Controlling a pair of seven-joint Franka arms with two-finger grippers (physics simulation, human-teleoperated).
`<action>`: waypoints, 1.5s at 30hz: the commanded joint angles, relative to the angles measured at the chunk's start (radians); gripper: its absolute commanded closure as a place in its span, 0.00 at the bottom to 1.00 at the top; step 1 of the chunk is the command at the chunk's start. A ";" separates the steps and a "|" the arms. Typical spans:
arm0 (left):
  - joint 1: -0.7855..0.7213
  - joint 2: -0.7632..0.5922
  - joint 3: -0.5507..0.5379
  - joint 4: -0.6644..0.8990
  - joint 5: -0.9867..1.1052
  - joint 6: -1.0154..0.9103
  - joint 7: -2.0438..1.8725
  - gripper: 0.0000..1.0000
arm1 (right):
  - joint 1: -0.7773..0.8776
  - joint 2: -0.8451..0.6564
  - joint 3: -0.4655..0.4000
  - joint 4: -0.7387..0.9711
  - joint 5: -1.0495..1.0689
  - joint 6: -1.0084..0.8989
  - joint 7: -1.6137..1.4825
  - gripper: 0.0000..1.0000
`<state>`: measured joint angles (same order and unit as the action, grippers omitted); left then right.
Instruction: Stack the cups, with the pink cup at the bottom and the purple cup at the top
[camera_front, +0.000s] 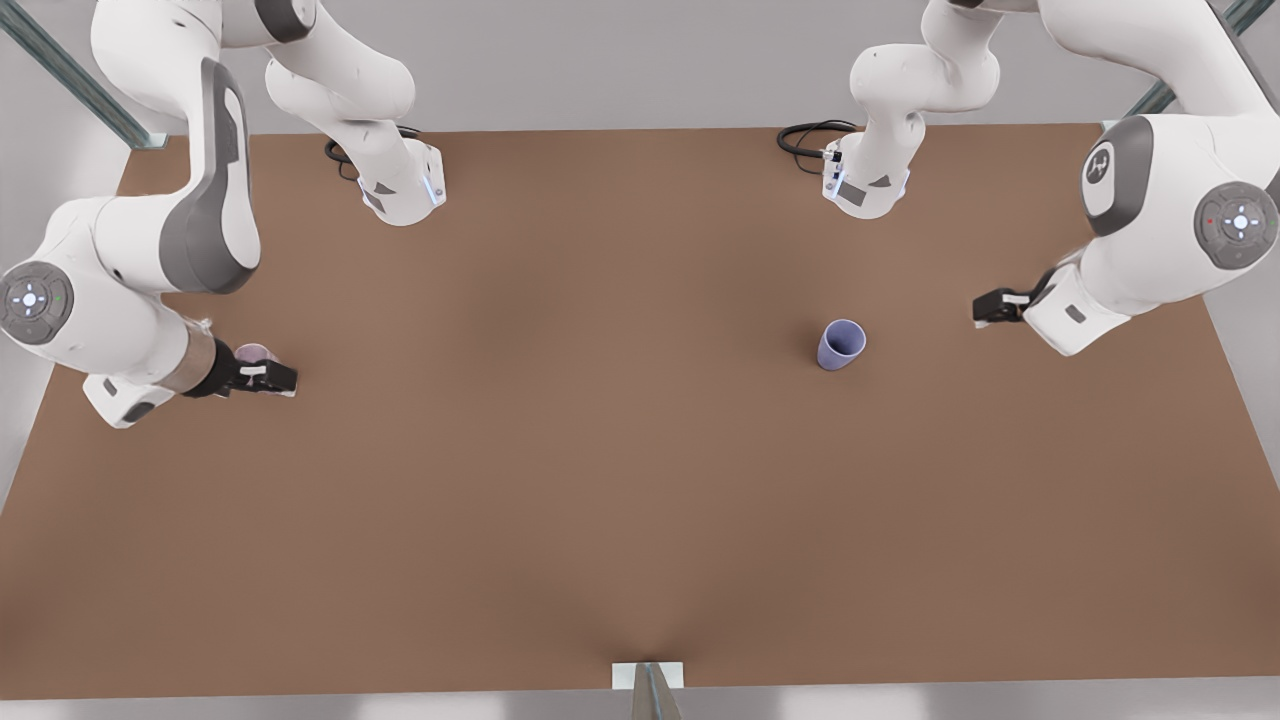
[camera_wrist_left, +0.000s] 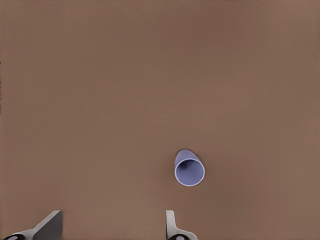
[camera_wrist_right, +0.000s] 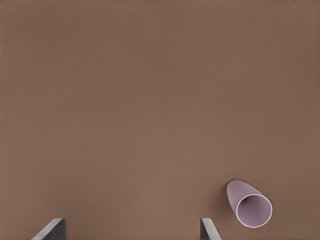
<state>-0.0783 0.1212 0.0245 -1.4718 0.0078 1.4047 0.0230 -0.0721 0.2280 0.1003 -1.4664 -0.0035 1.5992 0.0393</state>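
1. Well apart from the purple cup, toward the front view's left, stands the pink cup. Both are upright, mouth up, on the bare desk, and nothing is stacked yet.
2. Far from the purple cup on that same side, the right jaws hang spread wide and empty, with the pink cup partly tucked behind them in the front view. In the right wrist view the pink cup sits off to one side of the open gap, not between the fingers. We judge that closing from this offset would clip the rim and tip or push the cup.
3. Near the purple cup, on the front view's right, the left jaws are also released and hold nothing. The left wrist view puts the purple cup beyond one finger, outside the gap. A straight descent could land a finger on the rim and knock the cup over.
4. We see the tapered walls as a slip risk: a low or light grip may let a cup slide out during the lift.
5. We think the order matters. If the purple cup is set down before the pink one, the stack comes out inverted.
6. With the cups so far apart, a long carry gives room for a tilted arrival, and a tilted purple cup may jam on the pink rim or topple both.
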 joint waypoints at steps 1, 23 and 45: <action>-0.001 0.000 0.000 -0.001 0.004 0.062 0.008 0.00 | 0.000 0.002 0.001 0.000 0.000 0.088 0.027 0.00; 0.008 0.052 0.014 -0.053 -0.003 0.005 0.020 0.00 | -0.340 -0.180 -0.019 -0.715 -0.012 0.542 -0.351 0.00; 0.008 0.064 0.015 -0.059 0.003 -0.003 0.020 0.00 | -0.506 0.002 -0.016 -0.779 -0.003 0.763 -0.553 0.00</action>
<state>-0.0706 0.1854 0.0398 -1.5313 0.0100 1.4022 0.0409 -0.5791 0.2328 0.0843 -2.2414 -0.0083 2.3472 -0.3708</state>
